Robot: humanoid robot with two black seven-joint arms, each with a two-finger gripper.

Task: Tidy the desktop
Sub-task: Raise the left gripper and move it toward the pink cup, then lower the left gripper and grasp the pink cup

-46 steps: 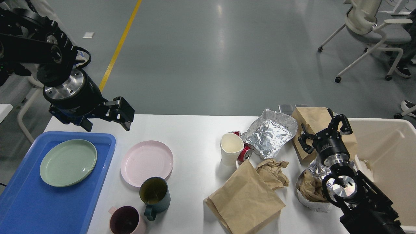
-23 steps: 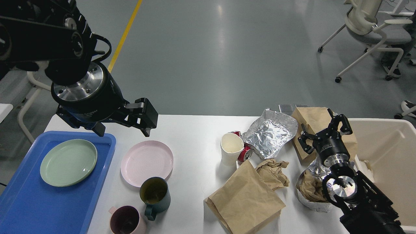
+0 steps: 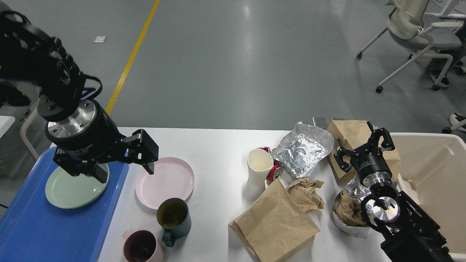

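The white desktop (image 3: 218,153) carries dishes on the left and rubbish on the right. My left gripper (image 3: 126,174) hangs open and empty, high over the gap between the green plate (image 3: 69,189) in the blue tray (image 3: 36,233) and the pink plate (image 3: 165,182); one finger is by the pink plate's left rim. A dark teal mug (image 3: 174,214) and a pink mug (image 3: 140,247) stand in front of that plate. My right gripper (image 3: 360,145) is open above a brown paper bag (image 3: 349,133) at the back right, holding nothing.
A white paper cup (image 3: 258,165), a red can (image 3: 275,171), crumpled foil (image 3: 302,149), a large brown bag (image 3: 276,225), crumpled brown paper (image 3: 305,193) and a foil bowl of paper (image 3: 346,211) crowd the right half. A cream bin (image 3: 433,174) stands at the right edge.
My left gripper moved from above the desktop's back edge toward the pink plate, ending slightly higher. The right arm has not moved.
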